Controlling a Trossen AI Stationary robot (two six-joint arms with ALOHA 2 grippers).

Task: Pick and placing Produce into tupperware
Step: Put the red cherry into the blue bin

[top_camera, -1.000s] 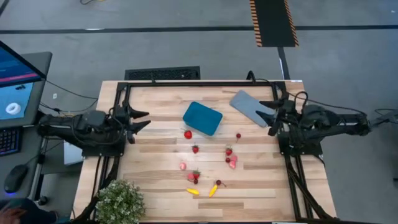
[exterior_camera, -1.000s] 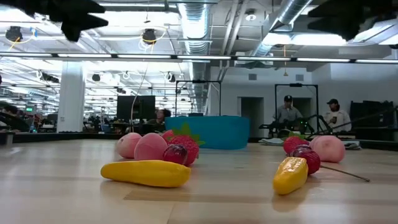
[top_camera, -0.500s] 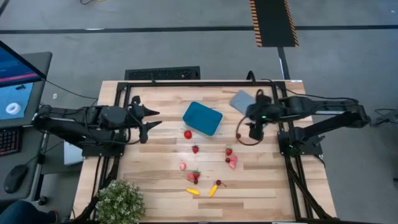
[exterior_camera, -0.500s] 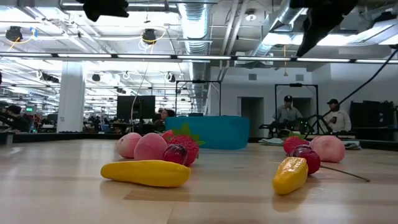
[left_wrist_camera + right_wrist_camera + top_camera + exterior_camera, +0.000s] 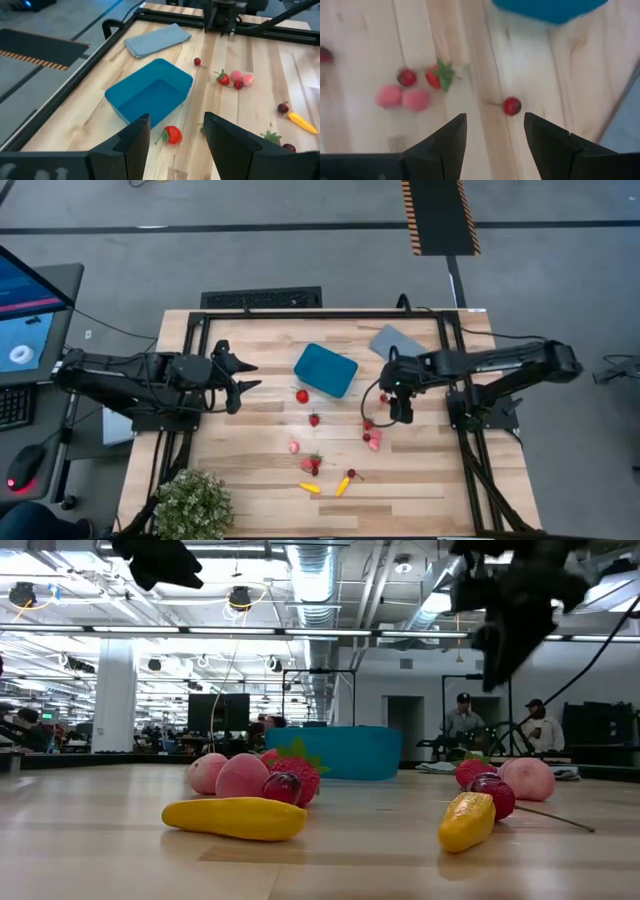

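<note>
The teal tupperware [image 5: 326, 370] rests flat on the wooden table, far of centre. The produce lies loose on the boards: a strawberry [image 5: 302, 396] near the tupperware, pink pieces [image 5: 374, 442], and two yellow pieces [image 5: 311, 488] [image 5: 343, 485] toward the near edge. My right gripper [image 5: 399, 412] points down, open, above a stemmed cherry [image 5: 512, 106] and clear of it. My left gripper [image 5: 246, 376] hovers open over the table's left side, looking toward the tupperware [image 5: 150, 95].
A folded grey cloth [image 5: 392, 340] lies at the far right beside the tupperware. A leafy green plant [image 5: 192, 505] stands at the near left corner. A black frame [image 5: 300, 313] runs along the table's edges. People show in the room behind the table.
My right gripper has swung from the table's right edge toward the middle, tipped from nearly level to pointing down, and sunk over the cherry. My left gripper has moved a little toward the middle, then held still. No produce has moved.
</note>
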